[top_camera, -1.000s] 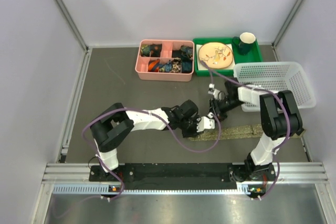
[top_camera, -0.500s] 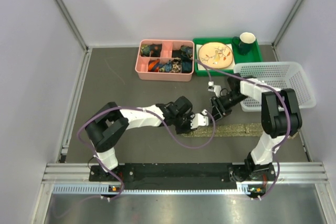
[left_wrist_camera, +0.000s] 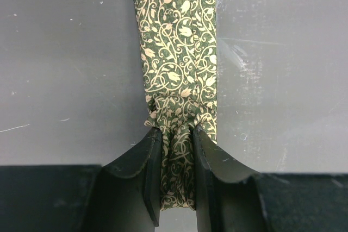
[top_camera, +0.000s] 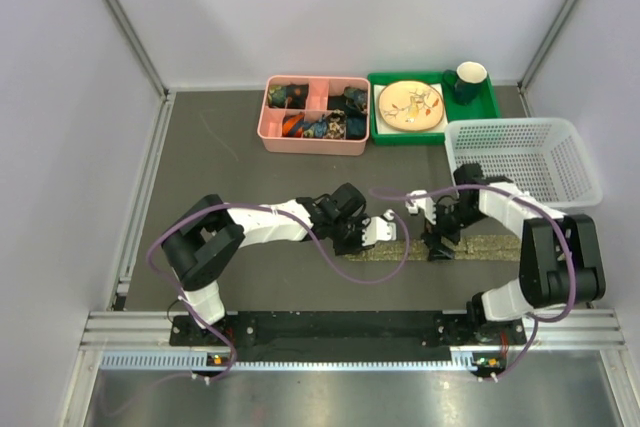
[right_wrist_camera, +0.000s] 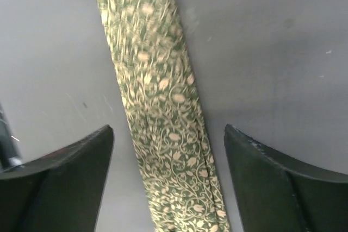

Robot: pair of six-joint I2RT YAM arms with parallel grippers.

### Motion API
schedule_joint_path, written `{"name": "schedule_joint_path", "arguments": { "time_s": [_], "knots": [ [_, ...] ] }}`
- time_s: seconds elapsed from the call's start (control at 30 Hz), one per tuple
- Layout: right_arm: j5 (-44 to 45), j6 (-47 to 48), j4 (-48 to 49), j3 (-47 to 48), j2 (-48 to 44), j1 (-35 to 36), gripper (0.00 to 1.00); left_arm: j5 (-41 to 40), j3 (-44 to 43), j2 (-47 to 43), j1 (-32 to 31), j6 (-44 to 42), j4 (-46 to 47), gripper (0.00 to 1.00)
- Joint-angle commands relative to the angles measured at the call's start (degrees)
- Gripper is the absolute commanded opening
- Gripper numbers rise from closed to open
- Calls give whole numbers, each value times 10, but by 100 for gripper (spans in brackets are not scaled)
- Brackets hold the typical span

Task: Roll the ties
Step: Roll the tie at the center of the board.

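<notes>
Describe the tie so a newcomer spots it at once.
On the dark grey table, look at the near part, in front of the white mesh basket. A long narrow strip lies flat there, one end pinched in the left gripper, the open right gripper over it further along. That is the tie: the only long flat strip in view, olive green with a pale vine-and-leaf print.

Single tie (top_camera: 490,244): olive-green, cream vine print; unrolled flat strip, just nearside of white basket (top_camera: 520,127); left end bunched.
</notes>
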State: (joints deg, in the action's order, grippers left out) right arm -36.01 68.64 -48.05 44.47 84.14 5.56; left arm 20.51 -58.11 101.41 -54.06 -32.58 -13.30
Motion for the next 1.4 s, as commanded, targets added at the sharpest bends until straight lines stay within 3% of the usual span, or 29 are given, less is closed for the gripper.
{"name": "schedule_joint_path", "arguments": {
  "time_s": [0.0, 0.27, 0.53, 0.6, 0.77, 0.8, 0.83, 0.9, 0.93, 1.13, 1.27, 1.3, 1.33, 1.37],
  "knots": [
    [32, 126, 39, -44, -36, -3, 85, -24, 19, -1, 6, -7, -71, 15],
    [68, 169, 83, -98, -46, -3, 75, -23, 17, 1, 7, 0, -71, 15],
    [84, 188, 89, -121, -64, -4, 46, -24, 12, 6, 7, 1, -73, 16],
    [82, 199, 90, -131, -75, -3, 35, -25, 10, 7, 7, 1, -73, 16],
    [88, 202, 93, -141, -85, -3, 38, -27, 11, 6, 8, 2, -76, 16],
    [86, 189, 94, -139, -90, -4, 62, -26, 12, 5, 7, 3, -76, 16],
    [82, 175, 95, -135, -93, -5, 71, -27, 12, 5, 7, 4, -76, 16],
    [60, 143, 76, -106, -97, -13, 82, -27, 13, 3, 7, 3, -76, 16],
    [51, 126, 47, -73, -94, -18, 82, -27, 13, 2, 7, 4, -77, 16],
    [-109, -37, -77, 69, -52, -81, 80, -24, 18, -2, 7, 3, -74, 16],
    [-224, -330, -65, 99, -14, -106, 74, -22, 19, -1, 7, 5, -69, 16],
    [-256, -350, -35, 95, -10, -107, 68, -22, 20, -2, 7, 6, -65, 17],
    [-271, -431, 41, 71, -13, -105, 68, -21, 20, -2, 7, 7, -64, 16],
    [-285, -596, 103, 55, -17, -105, 57, -21, 20, -2, 7, 7, -63, 17]
  ]
}}
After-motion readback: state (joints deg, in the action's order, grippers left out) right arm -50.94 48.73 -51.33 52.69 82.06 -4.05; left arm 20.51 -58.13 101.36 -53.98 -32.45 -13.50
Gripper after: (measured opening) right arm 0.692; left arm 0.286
